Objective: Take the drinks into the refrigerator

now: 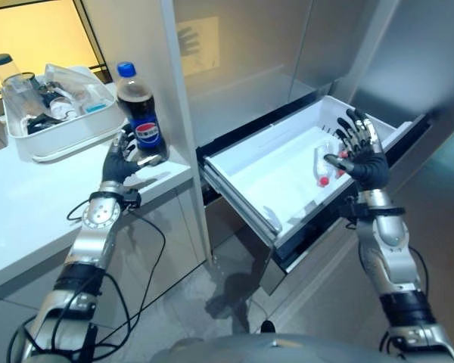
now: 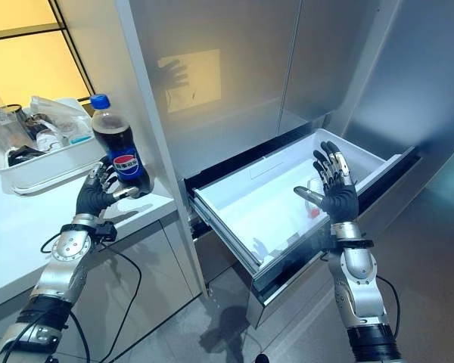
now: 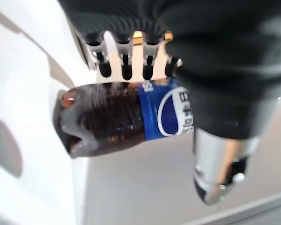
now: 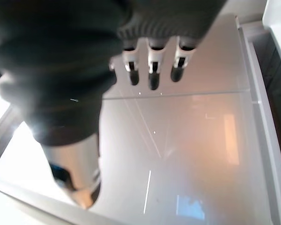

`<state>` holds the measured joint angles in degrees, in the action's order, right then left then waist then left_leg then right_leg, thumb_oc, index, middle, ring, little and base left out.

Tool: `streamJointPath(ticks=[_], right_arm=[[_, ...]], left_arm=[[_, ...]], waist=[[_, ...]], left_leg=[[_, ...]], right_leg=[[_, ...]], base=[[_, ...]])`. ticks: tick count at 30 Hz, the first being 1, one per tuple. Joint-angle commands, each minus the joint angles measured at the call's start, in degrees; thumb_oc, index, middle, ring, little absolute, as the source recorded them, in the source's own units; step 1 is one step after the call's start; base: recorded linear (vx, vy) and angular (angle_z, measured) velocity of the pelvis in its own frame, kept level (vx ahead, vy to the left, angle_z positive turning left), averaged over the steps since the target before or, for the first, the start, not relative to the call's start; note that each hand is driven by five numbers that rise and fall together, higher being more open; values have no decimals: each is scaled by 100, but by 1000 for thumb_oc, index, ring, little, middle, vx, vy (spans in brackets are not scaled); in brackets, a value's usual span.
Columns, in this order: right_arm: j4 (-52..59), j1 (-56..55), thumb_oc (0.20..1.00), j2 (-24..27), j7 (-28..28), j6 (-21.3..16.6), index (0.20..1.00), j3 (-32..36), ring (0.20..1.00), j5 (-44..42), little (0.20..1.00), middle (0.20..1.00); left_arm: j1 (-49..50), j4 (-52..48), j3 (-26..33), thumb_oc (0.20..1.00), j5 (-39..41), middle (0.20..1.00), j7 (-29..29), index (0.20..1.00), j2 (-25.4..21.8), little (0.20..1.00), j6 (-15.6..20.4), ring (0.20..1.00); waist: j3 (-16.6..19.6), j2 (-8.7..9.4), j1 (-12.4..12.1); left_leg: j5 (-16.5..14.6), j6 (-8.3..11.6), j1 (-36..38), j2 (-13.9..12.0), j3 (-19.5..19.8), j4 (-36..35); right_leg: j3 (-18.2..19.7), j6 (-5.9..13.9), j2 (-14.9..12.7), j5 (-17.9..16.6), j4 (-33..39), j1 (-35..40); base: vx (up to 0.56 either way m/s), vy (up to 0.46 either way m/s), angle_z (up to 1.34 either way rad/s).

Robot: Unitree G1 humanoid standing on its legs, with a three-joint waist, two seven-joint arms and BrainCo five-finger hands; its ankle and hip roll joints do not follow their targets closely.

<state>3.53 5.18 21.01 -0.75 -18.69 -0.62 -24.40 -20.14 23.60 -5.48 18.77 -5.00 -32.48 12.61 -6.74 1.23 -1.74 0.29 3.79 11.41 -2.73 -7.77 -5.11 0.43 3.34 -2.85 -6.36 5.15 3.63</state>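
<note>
The left hand (image 1: 121,160) is open beside an upright cola bottle (image 1: 140,113), dark with blue cap and label, on the white counter (image 1: 30,204). The right hand (image 2: 334,189) hangs open-fingered over the pulled-out refrigerator drawer (image 1: 272,170), where a small clear bottle (image 1: 322,165) lies.

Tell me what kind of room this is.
Likely a kitchen: a white countertop, a white dish tub of glassware, and a steel refrigerator with its white drawer pulled open. The left hand is open beside a dark cola bottle.

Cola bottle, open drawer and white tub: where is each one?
Cola bottle (image 1: 141,115), left eye view: dark body above label.
Drawer (image 2: 251,209), right eye view: white floor.
Tub (image 1: 69,138), left eye view: front wall.
</note>
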Motion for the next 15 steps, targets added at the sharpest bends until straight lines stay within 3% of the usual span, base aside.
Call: streamJointPath(ticks=[1, 15], right_arm=[[634, 240, 1000, 99, -74, -172, 1000, 148, 1000, -203, 1000, 1000], [929, 213, 1000, 143, -273, -126, 1000, -10, 1000, -378, 1000, 1000]], left_arm=[[-1051, 445, -195, 1000, -311, 1000, -81, 1000, -65, 1000, 129, 1000], [-1745, 1068, -521, 1000, -716, 1000, -223, 1000, 52, 1000, -34, 1000]], waist=[[-79, -76, 188], [-97, -77, 282]], left_leg=[[-464, -211, 101, 158, 329, 11], [-455, -209, 78, 150, 285, 11]], right_leg=[[-209, 292, -57, 613, -721, 132], [-135, 302, -14, 603, -738, 77]], base=[[0, 0, 0], [5, -2, -1]])
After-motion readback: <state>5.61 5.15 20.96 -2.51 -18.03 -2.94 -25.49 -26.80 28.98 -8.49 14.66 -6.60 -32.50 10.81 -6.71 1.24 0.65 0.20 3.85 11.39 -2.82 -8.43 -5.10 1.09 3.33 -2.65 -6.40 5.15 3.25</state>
